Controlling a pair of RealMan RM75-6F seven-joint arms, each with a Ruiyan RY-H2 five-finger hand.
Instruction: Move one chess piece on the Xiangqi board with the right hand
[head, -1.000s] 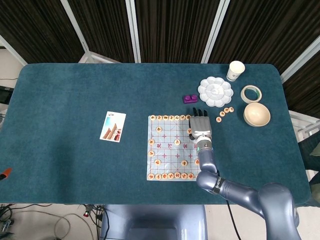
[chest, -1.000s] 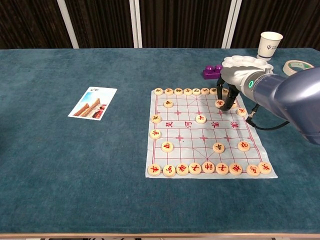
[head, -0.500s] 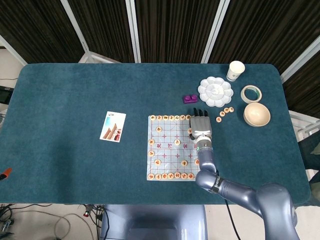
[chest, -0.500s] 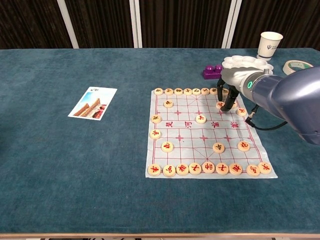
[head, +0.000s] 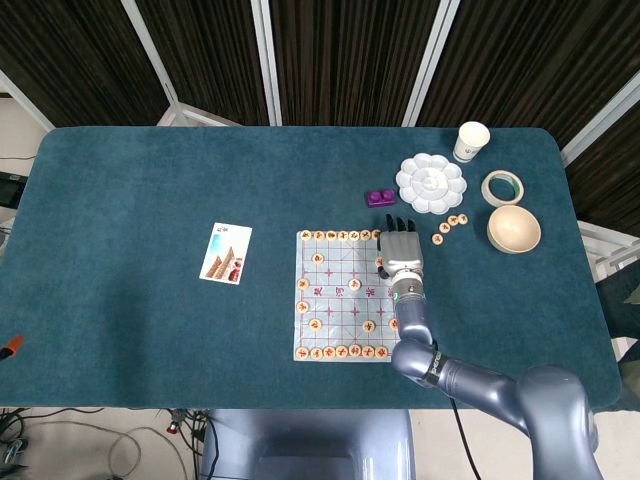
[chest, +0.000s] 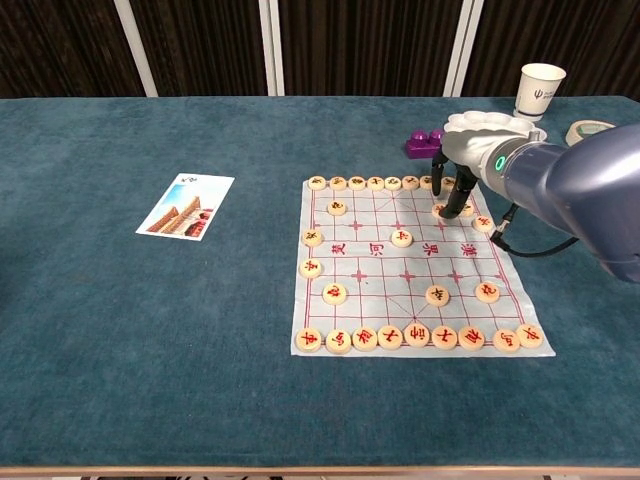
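Observation:
The Xiangqi board (chest: 372, 268) is a pale sheet with round tan pieces along its near and far rows and a few between. In the head view the board (head: 335, 300) lies at mid table. My right hand (chest: 468, 168) reaches down over the board's far right corner. Its dark fingertips (chest: 437, 200) stand on either side of one chess piece (chest: 441, 211), which still lies on the sheet, and pinch it. From above, the right hand (head: 402, 250) partly covers that piece. My left hand appears in neither view.
A purple block (chest: 425, 142) and a white palette (head: 431, 183) sit just beyond the hand. A paper cup (head: 472, 140), tape roll (head: 502, 187), bowl (head: 513, 228) and several loose pieces (head: 450, 224) lie to the right. A picture card (chest: 186, 206) lies left of the board.
The right hand's fingers have opened slightly around the piece. The other pieces have not moved.

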